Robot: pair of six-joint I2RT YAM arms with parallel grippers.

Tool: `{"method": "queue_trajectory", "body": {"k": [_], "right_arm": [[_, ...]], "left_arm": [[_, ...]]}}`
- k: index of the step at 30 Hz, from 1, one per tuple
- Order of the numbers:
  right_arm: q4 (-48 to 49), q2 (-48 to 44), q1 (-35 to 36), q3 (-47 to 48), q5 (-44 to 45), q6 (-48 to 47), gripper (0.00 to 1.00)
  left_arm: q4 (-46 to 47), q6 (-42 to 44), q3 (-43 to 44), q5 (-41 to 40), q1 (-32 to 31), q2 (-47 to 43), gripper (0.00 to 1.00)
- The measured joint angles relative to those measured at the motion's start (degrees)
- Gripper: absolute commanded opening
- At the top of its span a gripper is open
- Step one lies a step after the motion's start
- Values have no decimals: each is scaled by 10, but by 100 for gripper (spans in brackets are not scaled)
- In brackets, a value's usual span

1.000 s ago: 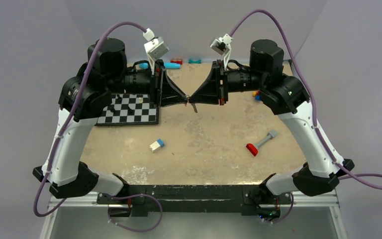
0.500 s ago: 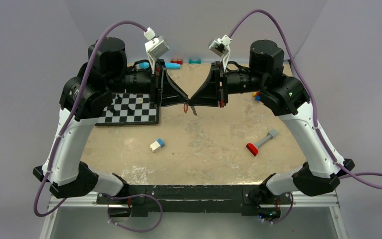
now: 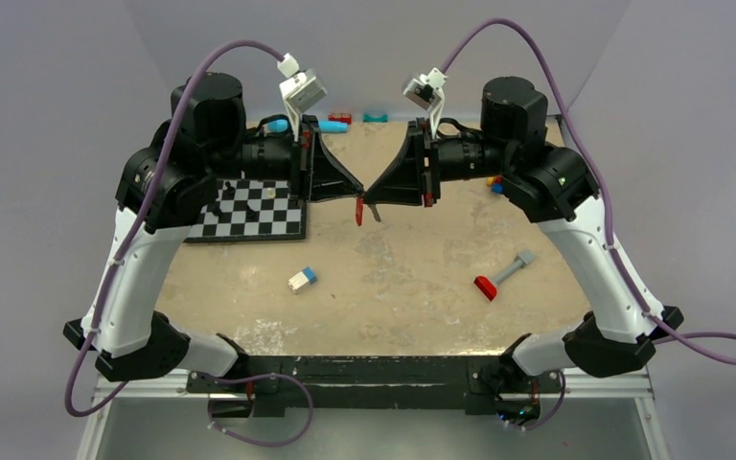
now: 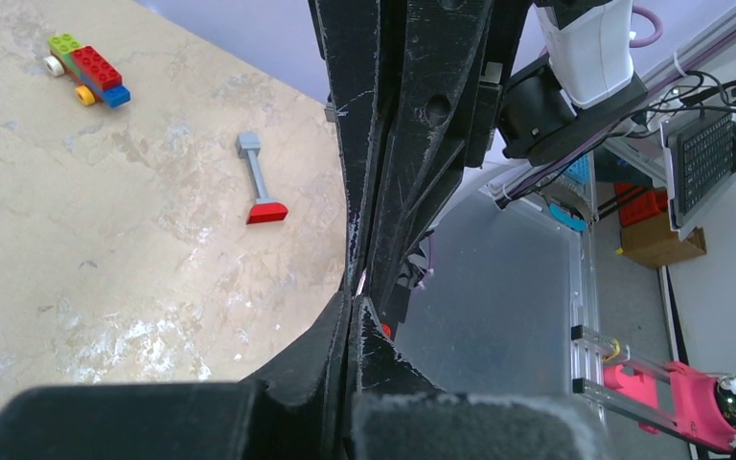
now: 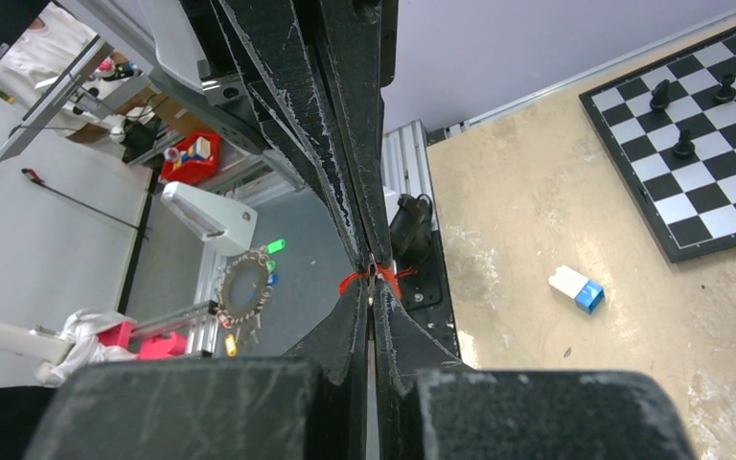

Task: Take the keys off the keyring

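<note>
Both grippers meet tip to tip in mid-air above the back middle of the table. My left gripper and my right gripper are both shut on the small metal keyring between them. A red key hangs straight down under the left tips. A dark grey key hangs under the right tips. In the left wrist view the left gripper has its jaws closed, with a metal glint at the tips and a red spot just below. In the right wrist view the right gripper is closed, with red bits beside its tips.
A chessboard with a few pieces lies under the left arm. A white-and-blue block and a red-and-grey tool lie on the table. Coloured bricks and a blue cylinder sit at the back edge, and more bricks by the right arm.
The red key has swung down from beside the tips and now hangs lower and longer. Both arms have stayed almost still, tips still together.
</note>
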Motion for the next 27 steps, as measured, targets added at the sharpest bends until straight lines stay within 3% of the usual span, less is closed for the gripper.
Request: {"method": "queue_trajectory", "body": {"k": [1, 5, 7, 9, 21, 27], "right_arm": [[0, 0, 0, 0, 1, 0, 7], [2, 0, 0, 0, 6, 3, 52], [11, 0, 0, -1, 6, 9, 59], [30, -2, 0, -8, 5, 15, 59], [149, -35, 0, -72, 15, 67, 29], [186, -43, 0, -89, 17, 83, 28]], "left_arm": [[0, 0, -1, -2, 0, 0, 0], [3, -5, -3, -12, 0, -4, 0], [8, -11, -6, -16, 0, -6, 0], [19, -19, -13, -18, 0, -10, 0], [101, -80, -76, -30, 0, -42, 0], [121, -92, -90, -40, 0, -59, 0]]}}
